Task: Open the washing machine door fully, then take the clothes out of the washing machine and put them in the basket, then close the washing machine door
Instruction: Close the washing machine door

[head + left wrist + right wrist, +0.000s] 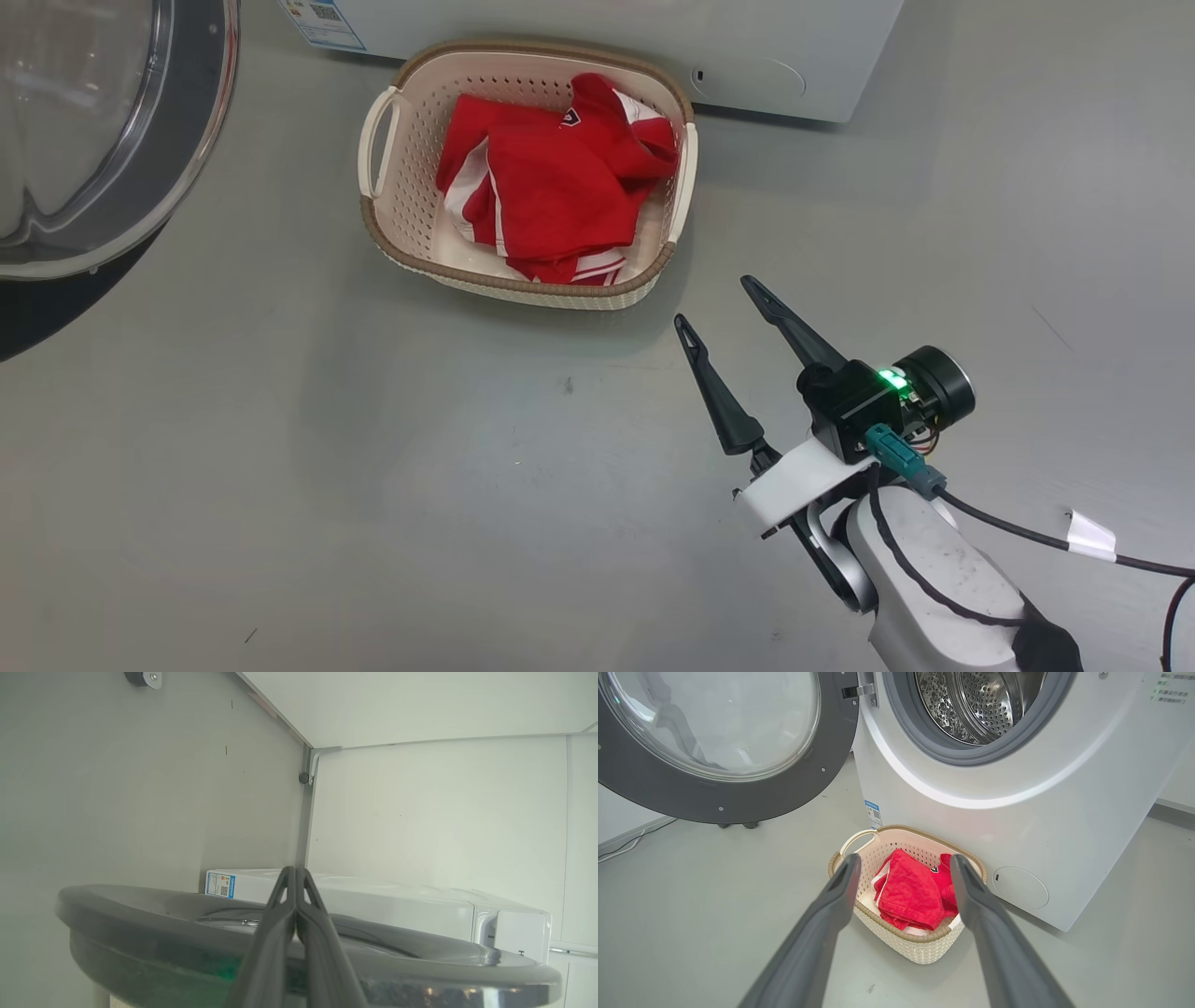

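The red clothes (551,191) (910,891) lie crumpled inside the cream basket (387,224) (920,947), which stands on the floor against the white washing machine (794,56) (1064,826). The washing machine door (112,187) (738,798) hangs swung wide open to the left, and the steel drum (976,704) behind it holds nothing I can see. My right gripper (719,308) (903,865) is open and empty, hovering a little in front of the basket. My left gripper (295,870) is shut, its fingers laid over the door's dark rim (420,947).
Grey floor (373,485) spreads in front of the machine and basket. A cable (1074,546) trails from my right forearm. White wall panels (444,826) and a corner post stand behind the machine. A thin cable (626,844) runs along the floor under the door.
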Robot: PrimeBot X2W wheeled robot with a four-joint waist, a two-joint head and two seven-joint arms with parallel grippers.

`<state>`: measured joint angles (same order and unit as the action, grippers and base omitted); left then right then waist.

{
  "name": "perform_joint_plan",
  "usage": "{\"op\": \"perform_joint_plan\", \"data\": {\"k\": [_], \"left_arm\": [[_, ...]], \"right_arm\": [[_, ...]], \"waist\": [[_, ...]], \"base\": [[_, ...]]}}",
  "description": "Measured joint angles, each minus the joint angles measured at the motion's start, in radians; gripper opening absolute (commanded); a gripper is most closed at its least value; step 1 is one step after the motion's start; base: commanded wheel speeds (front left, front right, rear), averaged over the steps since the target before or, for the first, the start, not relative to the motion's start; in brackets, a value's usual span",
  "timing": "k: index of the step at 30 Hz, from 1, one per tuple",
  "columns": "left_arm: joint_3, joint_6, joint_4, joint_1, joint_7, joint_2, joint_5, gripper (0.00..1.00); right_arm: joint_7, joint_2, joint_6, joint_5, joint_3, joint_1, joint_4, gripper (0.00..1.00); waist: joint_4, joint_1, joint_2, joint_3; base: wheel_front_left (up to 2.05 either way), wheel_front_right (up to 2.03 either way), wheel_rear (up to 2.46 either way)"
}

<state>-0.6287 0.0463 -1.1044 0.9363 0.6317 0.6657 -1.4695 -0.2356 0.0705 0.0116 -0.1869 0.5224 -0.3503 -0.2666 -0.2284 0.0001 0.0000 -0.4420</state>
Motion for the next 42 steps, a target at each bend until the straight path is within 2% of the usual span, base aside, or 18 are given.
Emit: {"op": "perform_joint_plan", "data": {"k": [19, 27, 42], "left_arm": [[0.038, -0.053, -0.049, 0.003, 0.159, -0.041, -0.016, 0.00], [0.072, -0.093, -0.051, 0.003, 0.230, -0.062, -0.016, 0.00], [0.078, -0.133, -0.050, 0.003, 0.428, -0.143, -0.063, 0.00]], "right_arm": [[-0.008, -0.001, 0.000, -0.017, -0.002, 0.000, -0.023, 1.00], [-0.008, -0.001, 0.000, -0.034, -0.002, 0.001, -0.031, 1.00], [-0.009, -0.004, -0.002, -0.056, -0.005, 0.012, -0.035, 1.00]], "waist": [[-0.022, 0.0000, 0.0000, 0.057], [-0.031, 0.0000, 0.0000, 0.084], [-0.063, 0.0000, 0.0000, 0.133]], "base": [[0.00, 0.00, 0.00], [0.00, 0.00, 0.00], [0.00, 0.00, 0.00]]}}
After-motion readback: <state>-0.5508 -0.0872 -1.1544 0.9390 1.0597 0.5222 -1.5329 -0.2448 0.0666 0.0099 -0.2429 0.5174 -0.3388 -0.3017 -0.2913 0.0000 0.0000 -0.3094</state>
